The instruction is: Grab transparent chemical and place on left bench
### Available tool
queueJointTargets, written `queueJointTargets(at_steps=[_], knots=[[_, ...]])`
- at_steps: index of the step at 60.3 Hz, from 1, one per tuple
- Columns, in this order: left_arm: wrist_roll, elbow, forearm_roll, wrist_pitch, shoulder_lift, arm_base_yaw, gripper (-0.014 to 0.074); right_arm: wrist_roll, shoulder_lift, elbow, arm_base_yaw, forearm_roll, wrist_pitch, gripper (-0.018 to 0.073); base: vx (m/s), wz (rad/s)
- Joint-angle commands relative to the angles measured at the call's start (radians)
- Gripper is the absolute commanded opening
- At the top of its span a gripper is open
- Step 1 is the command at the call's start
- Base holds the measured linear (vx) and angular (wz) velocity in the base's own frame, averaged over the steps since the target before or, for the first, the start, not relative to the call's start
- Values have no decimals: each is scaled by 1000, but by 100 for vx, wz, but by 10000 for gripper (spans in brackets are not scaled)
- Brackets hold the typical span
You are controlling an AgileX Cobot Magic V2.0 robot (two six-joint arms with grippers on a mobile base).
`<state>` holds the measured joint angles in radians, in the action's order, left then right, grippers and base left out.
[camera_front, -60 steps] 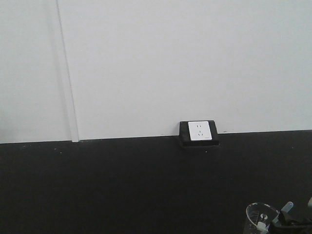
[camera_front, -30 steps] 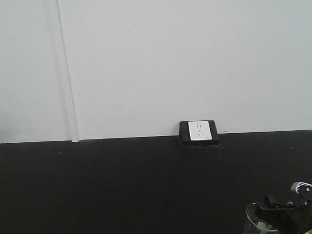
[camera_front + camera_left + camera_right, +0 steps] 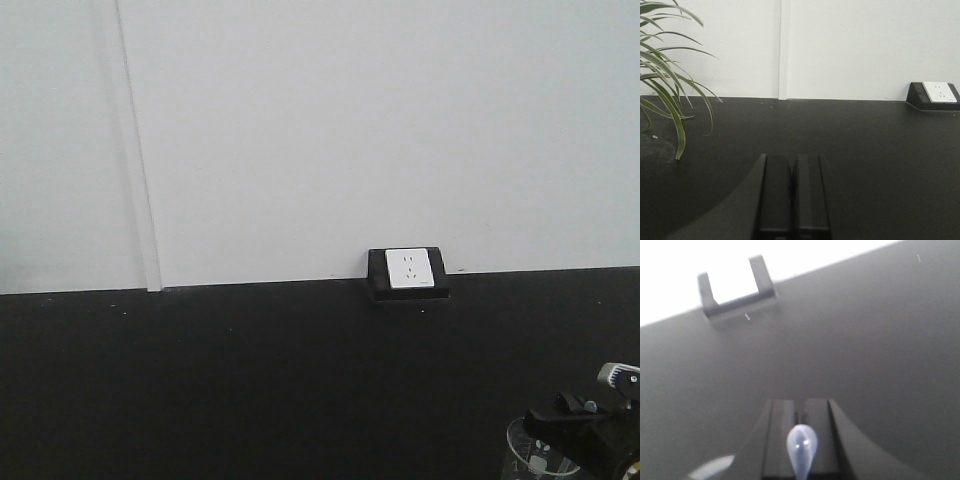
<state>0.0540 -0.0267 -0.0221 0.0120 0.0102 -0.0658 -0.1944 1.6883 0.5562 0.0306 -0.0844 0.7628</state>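
The transparent chemical beaker [image 3: 528, 458] stands at the bottom right of the front view, on the black counter stretch with the wall socket. My right gripper [image 3: 562, 424] sits over its rim. In the right wrist view the right gripper [image 3: 800, 406] has its jaws closed to a thin slit, with the pipette bulb [image 3: 802, 445] just in front and a bit of glass rim [image 3: 710, 468] at lower left. My left gripper [image 3: 792, 159] is shut and empty, low over the black counter. The left bench with the white bins is out of view.
A white wall socket in a black housing [image 3: 408, 270] sits against the white wall; it also shows in the left wrist view [image 3: 938, 93] and the right wrist view [image 3: 737, 287]. Green plant leaves [image 3: 670, 95] hang at the left of the left wrist view.
My right gripper came in from the right edge onto the beaker and now covers its rim and the pipette. The left arm has not visibly moved.
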Motion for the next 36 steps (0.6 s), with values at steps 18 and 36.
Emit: queueJointTargets(at_steps=[18, 36], knots=[[-8, -16, -1, -78, 19, -2, -3, 9, -393, 23, -1, 292, -185, -7, 0, 0], [-8, -16, -1, -78, 19, -2, -3, -306, -819, -89, 50, 691, -400, -6, 0, 0]])
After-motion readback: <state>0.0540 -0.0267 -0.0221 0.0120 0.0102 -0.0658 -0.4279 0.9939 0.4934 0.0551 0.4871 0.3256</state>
